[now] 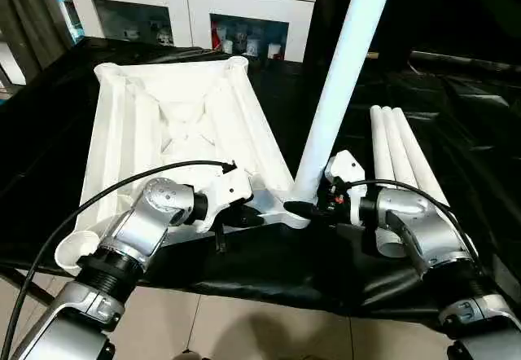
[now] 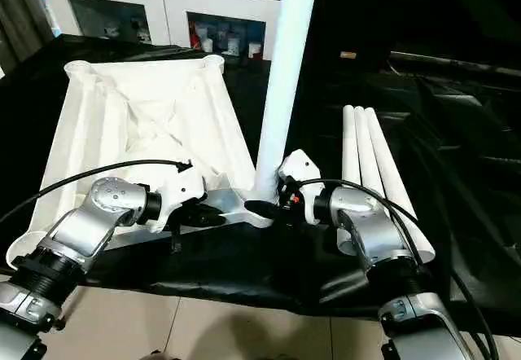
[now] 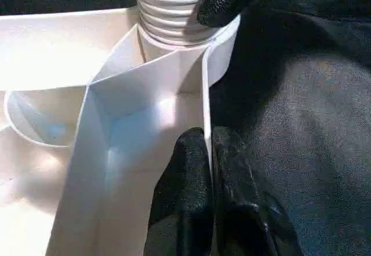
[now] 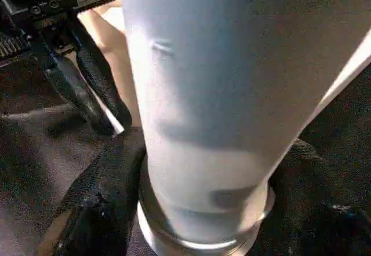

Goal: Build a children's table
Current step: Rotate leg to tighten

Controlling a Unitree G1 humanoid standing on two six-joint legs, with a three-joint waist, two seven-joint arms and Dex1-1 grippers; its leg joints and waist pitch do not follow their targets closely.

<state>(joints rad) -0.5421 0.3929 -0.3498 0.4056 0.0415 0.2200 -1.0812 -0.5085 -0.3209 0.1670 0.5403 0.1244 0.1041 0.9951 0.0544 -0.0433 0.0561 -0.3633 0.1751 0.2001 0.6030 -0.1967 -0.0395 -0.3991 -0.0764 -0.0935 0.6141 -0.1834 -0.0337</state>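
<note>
No readable text, labels, brands or numbers on anything in these views

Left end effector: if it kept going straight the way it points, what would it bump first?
Probably the upright leg screwed into the tabletop corner socket. The left end effector, clamped on the rim, points along it toward that leg.

Head stereo pair: we look forward and down over both forearms at the black desk (image 1: 244, 270), medium range, same scene from slightly offset spots. Left wrist cam faces along the left claw (image 3: 210, 169), very close on the tabletop (image 3: 52, 53) rim. Right wrist cam sits tight on the upright leg (image 4: 203, 105). Both wrist views share that leg's base and socket.
</note>
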